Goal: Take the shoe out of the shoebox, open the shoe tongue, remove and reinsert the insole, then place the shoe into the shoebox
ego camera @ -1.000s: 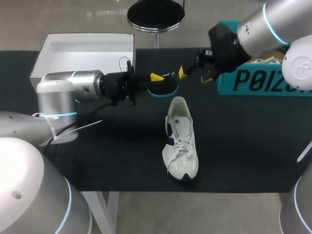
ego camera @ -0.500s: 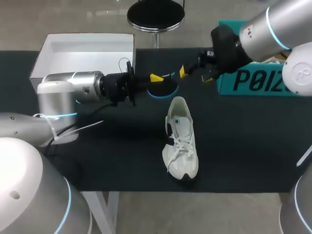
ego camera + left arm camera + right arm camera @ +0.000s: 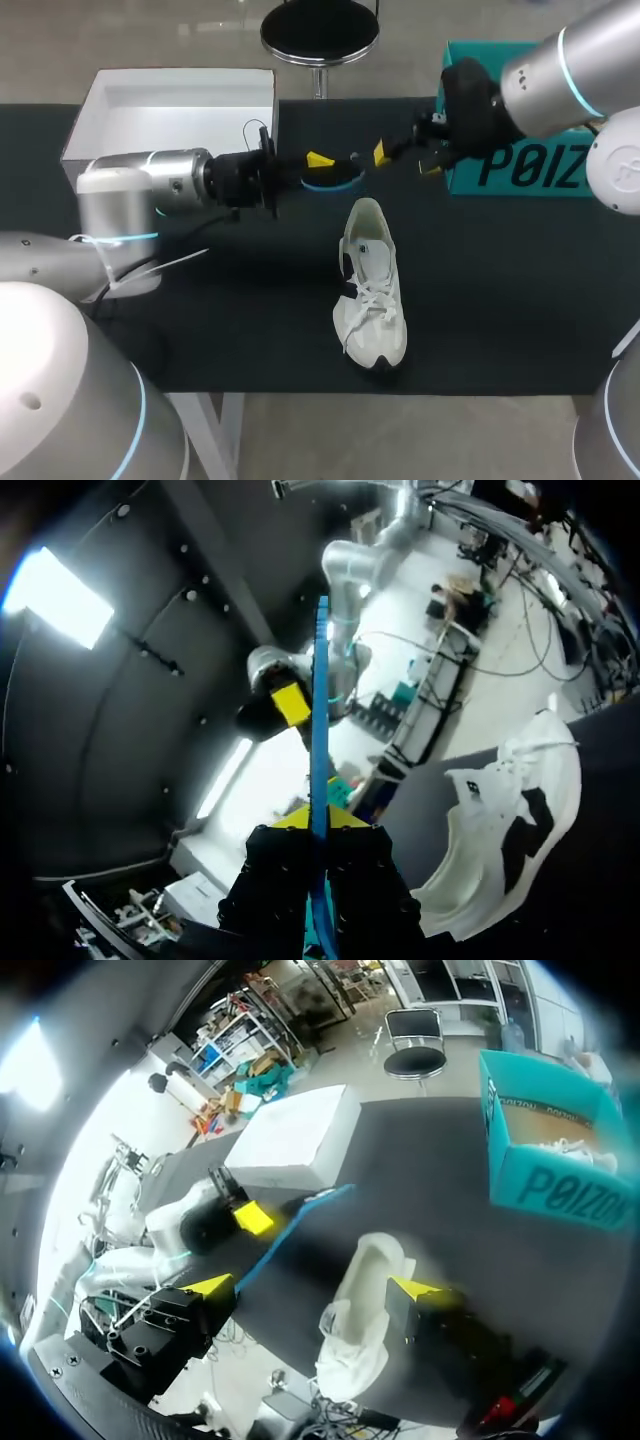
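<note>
The shoe [image 3: 372, 290]: five o'clock from the insole [image 3: 335, 181]
Heel toward twelve — left gripper [image 3: 314, 166] clamps the insole, right gripper [image 3: 405, 160] gapes empty.

On the black table [image 3: 500, 300], the white lace-up shoe [image 3: 372, 290] lies in the middle. Behind it is the dark blue-edged insole [image 3: 333, 180], in the left claw [image 3: 318, 163]. The white cardboard box [image 3: 170, 105] stands at the far left, and the teal cardboard shoebox [image 3: 520, 168] at the far right.

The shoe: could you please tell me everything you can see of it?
The shoe is a cream-white sneaker with dark side patches and white laces, its upper looking like fabric. It rests sole down on the black table, heel toward the far edge, toe toward the near one. Only the table touches it; the left end effector and right end effector hang beyond its heel.
</note>
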{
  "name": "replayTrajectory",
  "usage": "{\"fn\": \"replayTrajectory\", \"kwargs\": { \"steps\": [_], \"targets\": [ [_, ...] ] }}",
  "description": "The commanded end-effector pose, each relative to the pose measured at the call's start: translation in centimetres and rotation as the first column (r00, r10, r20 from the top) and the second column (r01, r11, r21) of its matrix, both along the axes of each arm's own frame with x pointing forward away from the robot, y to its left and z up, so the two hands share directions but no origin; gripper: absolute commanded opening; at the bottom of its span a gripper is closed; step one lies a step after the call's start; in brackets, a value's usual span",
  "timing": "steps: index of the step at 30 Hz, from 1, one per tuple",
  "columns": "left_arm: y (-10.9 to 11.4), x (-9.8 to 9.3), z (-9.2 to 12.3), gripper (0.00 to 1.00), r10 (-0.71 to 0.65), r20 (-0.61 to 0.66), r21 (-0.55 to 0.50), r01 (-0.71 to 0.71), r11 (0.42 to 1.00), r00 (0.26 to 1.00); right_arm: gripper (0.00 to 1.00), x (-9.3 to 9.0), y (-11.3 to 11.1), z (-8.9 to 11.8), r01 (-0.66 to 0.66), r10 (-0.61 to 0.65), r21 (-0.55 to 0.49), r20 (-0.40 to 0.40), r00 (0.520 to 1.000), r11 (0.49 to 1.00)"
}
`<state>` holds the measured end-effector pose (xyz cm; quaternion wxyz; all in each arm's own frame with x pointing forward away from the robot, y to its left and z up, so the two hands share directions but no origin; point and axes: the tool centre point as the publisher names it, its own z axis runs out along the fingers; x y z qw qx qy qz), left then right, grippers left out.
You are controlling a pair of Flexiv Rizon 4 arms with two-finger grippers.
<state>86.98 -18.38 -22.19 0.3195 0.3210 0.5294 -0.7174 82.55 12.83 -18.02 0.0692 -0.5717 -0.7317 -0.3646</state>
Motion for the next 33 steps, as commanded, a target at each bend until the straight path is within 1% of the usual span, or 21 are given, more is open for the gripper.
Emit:
{"fn": "replayTrajectory", "kwargs": {
  "steps": [1, 3, 5, 6, 7, 8, 9, 13, 19, 21, 23, 24, 25, 26, 27, 28, 29, 30, 32, 33],
  "targets": [
    [-0.8, -0.1, -1.2, 0.0, -0.12, -0.62, -0.099, 0.075, 0.992, 0.775, 1.0, -0.2, 0.0, -0.5, 0.001, -0.001, 0.01, 0.01, 1.0, 1.0],
    [-1.0, -0.5, -1.2, 0.0, -0.153, -0.705, -0.125, 0.09, 0.988, 0.693, 1.0, -0.2, 0.1, -0.5, 0.0, 0.0, 0.013, 0.013, 1.0, 1.0],
    [-1.1, -0.8, -0.6, 0.0, -0.17, -0.736, -0.147, 0.091, 0.985, 0.655, 1.0, -0.1, 0.1, -0.7, -0.002, 0.002, 0.016, 0.015, 1.0, 1.0],
    [-1.1, -0.9, -0.3, 0.0, -0.193, -0.739, -0.157, 0.113, 0.981, 0.646, 1.0, -0.1, 0.1, -0.9, -0.003, 0.003, 0.019, 0.016, 1.0, 1.0],
    [-1.1, -1.1, 0.4, 0.0, -0.231, -0.706, -0.172, 0.154, 0.973, 0.669, 1.0, -0.1, 0.0, -1.0, -0.004, 0.004, 0.023, 0.017, 1.0, 1.0],
    [-1.1, -1.2, 1.0, 0.0, -0.257, -0.657, -0.183, 0.18, 0.966, 0.709, 1.0, 0.0, 0.1, -1.0, -0.005, 0.005, 0.024, 0.017, 1.0, 1.0],
    [-0.9, -1.1, 1.6, 0.0, -0.254, -0.533, -0.158, 0.2, 0.967, 0.807, 1.0, 0.0, 0.1, -1.1, -0.007, 0.006, 0.027, 0.018, 1.0, 1.0],
    [-0.9, -1.1, 1.6, 0.0, -0.254, -0.533, -0.158, 0.2, 0.967, 0.807, 1.0, -0.1, 0.4, -1.1, -0.01, 0.009, 0.033, 0.021, 1.0, 0.999],
    [-0.9, -1.1, 1.6, 0.0, -0.254, -0.533, -0.158, 0.2, 0.967, 0.807, 1.0, 0.1, 0.3, -1.4, -0.01, 0.009, 0.038, 0.024, 1.0, 0.999],
    [-0.9, -1.1, 1.6, 0.0, -0.254, -0.533, -0.158, 0.2, 0.967, 0.807, 1.0, 0.2, 0.6, -1.2, -0.011, 0.01, 0.039, 0.028, 1.0, 0.999],
    [-0.7, -0.9, 2.1, 0.0, -0.256, -0.628, -0.188, 0.176, 0.966, 0.735, 1.0, 0.3, 0.6, -1.0, -0.013, 0.012, 0.039, 0.035, 0.999, 0.999],
    [-0.6, -0.8, 2.3, 0.0, -0.217, -0.717, -0.164, 0.143, 0.976, 0.662, 1.0, 0.4, 0.6, -0.9, -0.013, 0.012, 0.038, 0.038, 0.999, 0.999],
    [-0.6, -0.6, 2.3, 0.0, -0.225, -0.756, -0.173, 0.143, 0.974, 0.614, 1.0, 0.4, 0.5, -0.7, -0.012, 0.01, 0.037, 0.045, 0.999, 0.999],
    [-0.4, -0.4, 2.6, 0.0, -0.218, -0.805, -0.186, 0.114, 0.976, 0.552, 1.0, 0.4, 0.4, -0.5, -0.008, 0.006, 0.036, 0.053, 0.999, 0.999],
    [-0.3, -0.2, 2.7, 0.0, -0.192, -0.863, -0.168, 0.093, 0.981, 0.468, 1.0, 0.4, 0.4, -0.3, -0.008, 0.006, 0.035, 0.059, 0.998, 0.999],
    [-0.1, -0.1, 2.8, 0.0, -0.203, -0.904, -0.186, 0.083, 0.979, 0.377, 1.0, 0.4, 0.3, 0.0, -0.007, 0.004, 0.032, 0.065, 0.998, 0.999],
    [0.1, 0.1, 3.0, 0.0, -0.202, -0.931, -0.194, 0.057, 0.979, 0.304, 1.0, 0.4, 0.2, 0.1, -0.005, 0.003, 0.031, 0.072, 0.997, 1.0],
    [0.2, 0.3, 3.0, 0.0, -0.179, -0.961, -0.176, 0.037, 0.984, 0.21, 1.0, 0.4, 0.1, 0.3, -0.003, 0.001, 0.028, 0.079, 0.997, 1.0],
    [0.5, 0.6, 3.2, 0.0, -0.186, -0.978, -0.186, 0.013, 0.982, 0.098, 1.0, 0.4, -0.3, 0.6, -0.005, 0.002, 0.025, 0.105, 0.994, 1.0],
    [0.6, 0.7, 3.3, 0.0, -0.166, -0.984, -0.166, 0.008, 0.986, 0.065, 1.0, 0.4, -0.5, 0.9, -0.006, 0.003, 0.024, 0.122, 0.993, 1.0]
  ]
}}
